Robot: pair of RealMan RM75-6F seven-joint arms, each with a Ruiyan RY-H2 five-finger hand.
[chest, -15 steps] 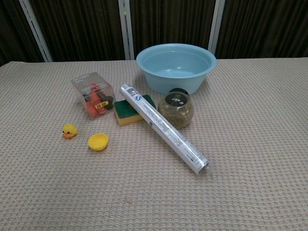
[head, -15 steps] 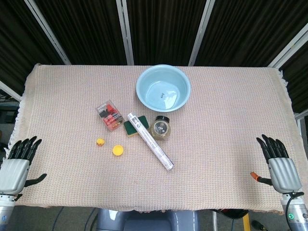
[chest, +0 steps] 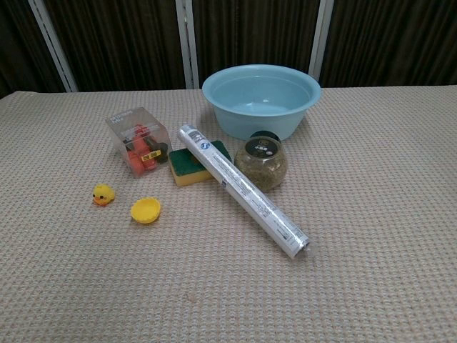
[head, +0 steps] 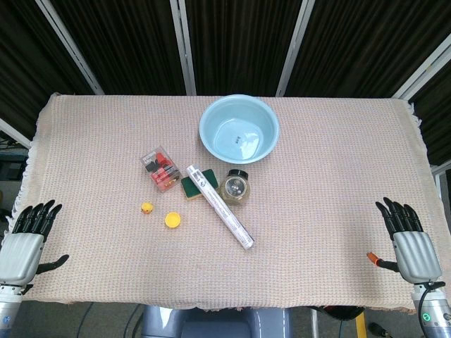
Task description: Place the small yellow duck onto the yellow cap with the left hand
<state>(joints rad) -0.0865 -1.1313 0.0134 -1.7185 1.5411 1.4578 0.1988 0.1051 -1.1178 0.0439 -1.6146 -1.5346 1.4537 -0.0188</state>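
The small yellow duck [head: 146, 208] [chest: 103, 194] stands on the woven cloth, left of centre. Just to its right lies the yellow cap [head: 173, 220] [chest: 146, 210], a short gap apart from it. My left hand [head: 25, 242] hovers over the table's near left corner, fingers spread, holding nothing, far from the duck. My right hand [head: 409, 241] hovers over the near right corner, fingers spread and empty. Neither hand shows in the chest view.
A clear box of red pieces [head: 161, 169], a green-and-yellow sponge [head: 192, 184], a long plastic-wrapped roll [head: 219, 206], a small round jar [head: 235, 186] and a light blue basin [head: 239, 129] sit behind and right of the cap. The cloth-covered table [head: 317, 211] ends near my hands.
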